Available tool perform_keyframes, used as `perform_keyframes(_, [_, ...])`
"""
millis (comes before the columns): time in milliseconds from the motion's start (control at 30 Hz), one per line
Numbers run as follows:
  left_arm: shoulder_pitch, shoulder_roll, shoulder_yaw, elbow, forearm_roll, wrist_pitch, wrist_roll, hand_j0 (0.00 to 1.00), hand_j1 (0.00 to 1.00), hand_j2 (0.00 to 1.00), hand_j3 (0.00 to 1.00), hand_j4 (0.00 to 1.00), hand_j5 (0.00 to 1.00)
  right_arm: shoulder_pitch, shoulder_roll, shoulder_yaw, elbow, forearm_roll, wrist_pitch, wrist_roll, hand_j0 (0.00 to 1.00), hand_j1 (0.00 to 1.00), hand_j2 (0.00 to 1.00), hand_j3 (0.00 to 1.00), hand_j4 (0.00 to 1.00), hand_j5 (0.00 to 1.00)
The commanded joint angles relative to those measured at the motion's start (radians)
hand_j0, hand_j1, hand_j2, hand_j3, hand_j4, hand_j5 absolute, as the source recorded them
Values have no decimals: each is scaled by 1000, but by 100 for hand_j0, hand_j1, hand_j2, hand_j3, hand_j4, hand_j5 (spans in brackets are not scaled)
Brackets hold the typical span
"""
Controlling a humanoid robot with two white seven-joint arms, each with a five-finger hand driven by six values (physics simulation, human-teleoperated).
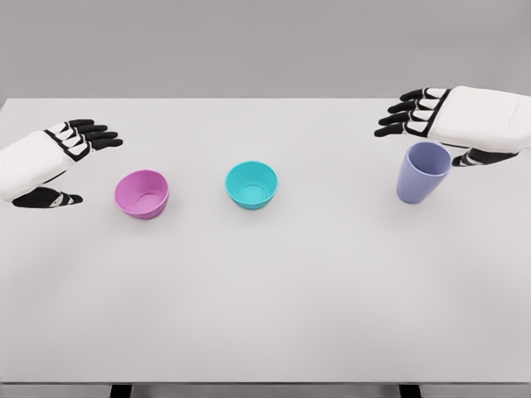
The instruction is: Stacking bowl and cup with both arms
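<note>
1. Scene layout. Three vessels stand upright, mouths up, in a rough row across the white table (pixel 265 315): a pink bowl (pixel 142 193) at left, a teal bowl (pixel 251 184) near the centre, and a lavender cup (pixel 421 172) at right. The two bowls stand near each other but apart; the cup stands well apart from the teal bowl.

2. Left hand (pixel 58 157). It enters from the left edge and sits just beside the pink bowl, on the bowl's outer side and slightly farther back on the table. The fingers are extended and relaxed, the thumb held low; it holds nothing and does not touch the bowl.

3. Right hand (pixel 444 124). It sits over and behind the cup, with the fingers stretched out past the rim toward the table centre. The thumb shows dark just beside the cup's right wall. The fingers are spread and no closure on the cup is visible; actual contact between thumb and wall cannot be confirmed.

4. Governing relation. Each outer vessel lies inboard of its nearer hand: the pink bowl lies to the right of the left hand, the cup below and slightly left of the right palm. The cup's long axis is vertical.

5. Assessment. No vessel is stacked yet. The teal bowl lies between the hands, closer to the left one.
</note>
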Motion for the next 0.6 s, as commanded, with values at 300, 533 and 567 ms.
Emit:
perform_keyframes(300, [-74,87,7,-10,65,0,-224,100,100,100,100,100,100,14,-83,-42,-4,-27,3,0,100,100,100,100,100,100])
perform_keyframes(533, [-215,-14,-27,-118,174,0,-648,100,100,100,100,100,100,64,-77,-94,-6,-149,3,0,100,100,100,100,100,100])
perform_keyframes(567, [-274,-58,-82,-113,170,0,-648,100,100,100,100,100,100,67,-83,-105,-6,-147,3,0,100,100,100,100,100,100])
